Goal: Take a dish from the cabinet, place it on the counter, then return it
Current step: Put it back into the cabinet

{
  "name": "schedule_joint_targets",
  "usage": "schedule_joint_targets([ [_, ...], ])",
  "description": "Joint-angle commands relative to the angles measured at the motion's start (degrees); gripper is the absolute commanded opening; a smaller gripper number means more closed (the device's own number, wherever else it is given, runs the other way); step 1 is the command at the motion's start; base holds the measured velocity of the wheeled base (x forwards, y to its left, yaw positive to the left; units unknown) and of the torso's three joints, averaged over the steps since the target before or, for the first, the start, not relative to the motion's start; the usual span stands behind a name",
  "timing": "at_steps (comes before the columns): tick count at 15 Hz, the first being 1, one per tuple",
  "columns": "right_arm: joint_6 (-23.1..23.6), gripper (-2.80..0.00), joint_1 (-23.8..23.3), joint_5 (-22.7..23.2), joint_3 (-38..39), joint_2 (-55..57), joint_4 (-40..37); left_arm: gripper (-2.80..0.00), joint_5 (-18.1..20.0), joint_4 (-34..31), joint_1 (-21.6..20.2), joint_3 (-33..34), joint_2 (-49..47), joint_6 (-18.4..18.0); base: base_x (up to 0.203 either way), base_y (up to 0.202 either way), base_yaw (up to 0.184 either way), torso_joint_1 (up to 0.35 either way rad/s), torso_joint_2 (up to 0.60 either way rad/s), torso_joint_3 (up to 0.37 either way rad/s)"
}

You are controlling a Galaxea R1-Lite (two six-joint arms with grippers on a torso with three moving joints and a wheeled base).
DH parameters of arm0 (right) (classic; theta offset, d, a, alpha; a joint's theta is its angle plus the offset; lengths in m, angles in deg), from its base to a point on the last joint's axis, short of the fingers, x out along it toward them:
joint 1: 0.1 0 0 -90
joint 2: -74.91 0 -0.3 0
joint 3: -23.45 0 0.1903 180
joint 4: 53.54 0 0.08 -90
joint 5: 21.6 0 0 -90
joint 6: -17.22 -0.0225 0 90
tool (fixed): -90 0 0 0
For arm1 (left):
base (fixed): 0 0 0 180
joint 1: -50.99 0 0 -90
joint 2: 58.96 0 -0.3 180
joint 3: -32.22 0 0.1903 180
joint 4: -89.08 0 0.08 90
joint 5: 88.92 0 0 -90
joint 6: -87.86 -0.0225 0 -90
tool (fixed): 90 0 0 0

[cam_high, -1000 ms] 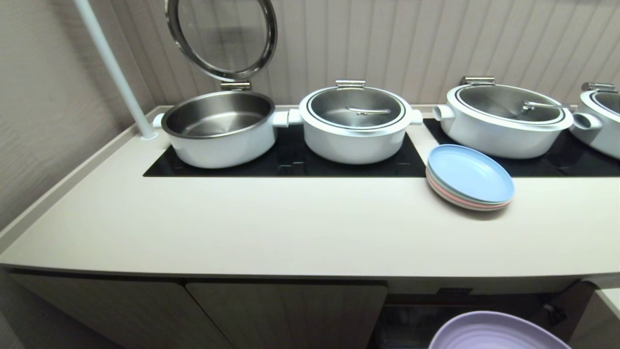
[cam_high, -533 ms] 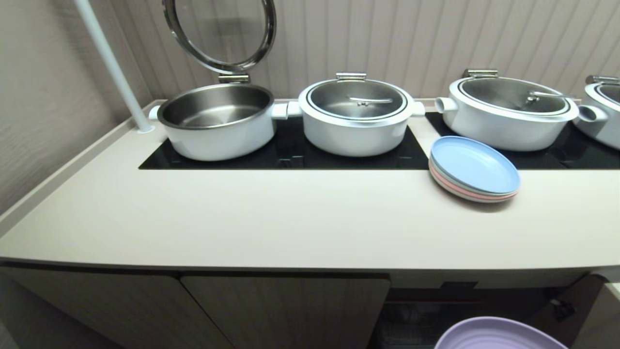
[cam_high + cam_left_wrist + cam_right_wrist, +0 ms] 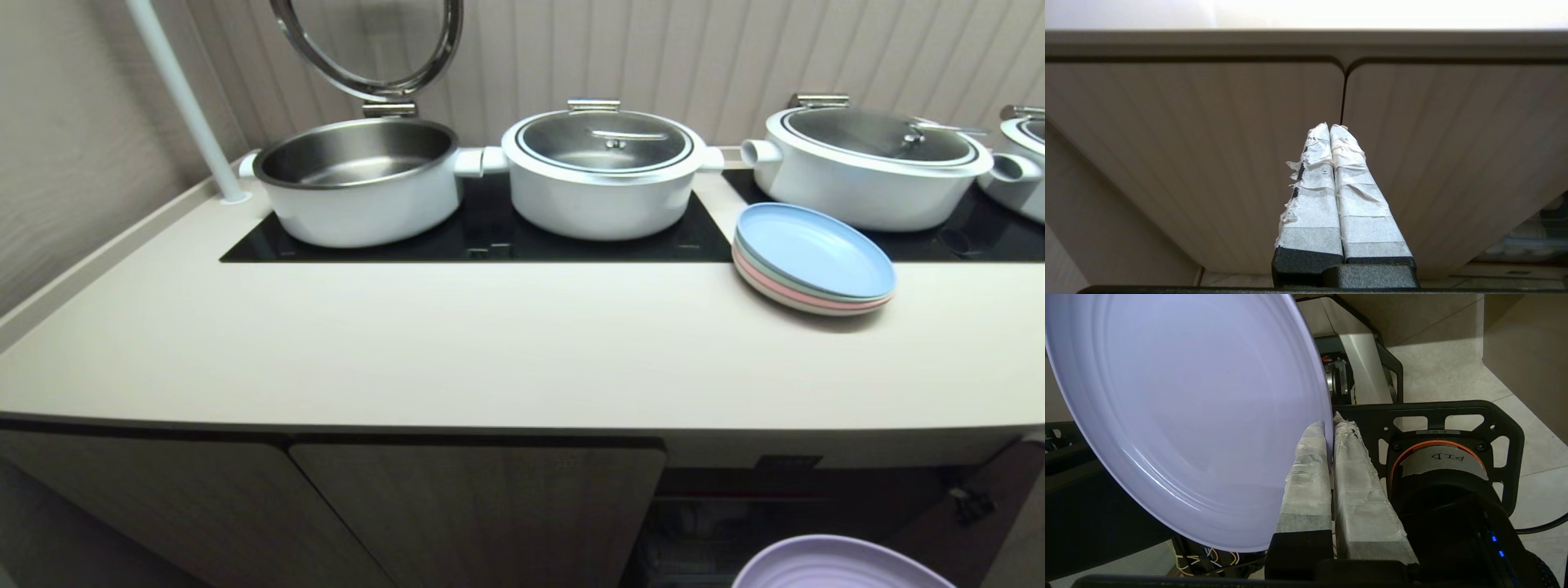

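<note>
- Between the right gripper's (image 3: 1329, 428) taped fingers (image 3: 1308, 473) sits the rim of the dish (image 3: 1180, 412), clamped edge-on so the plate hangs clear, below the counter (image 3: 506, 351) and outside the cabinet (image 3: 473, 506).
- Left gripper (image 3: 1329, 128) is pressed closed, empty, facing the cabinet doors.

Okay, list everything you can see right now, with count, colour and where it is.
purple plate: one, lavender, held by its rim in front of the open cabinet, below counter level
stacked plates: one small pile, light blue on top with green and pink under, on the counter at the right
pots: four, white; the leftmost has its lid raised, the other three are shut; all on the black cooktop panels
counter: one, cream, running the full width
cabinet: pale wood-grain doors under the counter, open at the right
pole: one, white, back left corner
left pincer: shut, empty, facing the shut cabinet doors
right pincer: shut on the purple plate's rim
</note>
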Motion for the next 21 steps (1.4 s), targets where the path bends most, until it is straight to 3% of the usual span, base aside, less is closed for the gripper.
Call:
schedule_joint_targets([
  [1, -0.2, -2.80, 0.0, 0.0, 0.0, 0.1, -0.3, -2.80, 0.0, 0.0, 0.0, 0.0, 0.0, 0.0, 0.000, 0.000, 0.000, -0.180, 0.39, 0.212],
  [21, -0.6, -2.80, 0.1, -0.1, 0.0, 0.1, -0.3, -2.80, 0.0, 0.0, 0.0, 0.0, 0.0, 0.0, 0.000, 0.000, 0.000, -0.221, 0.51, 0.286],
])
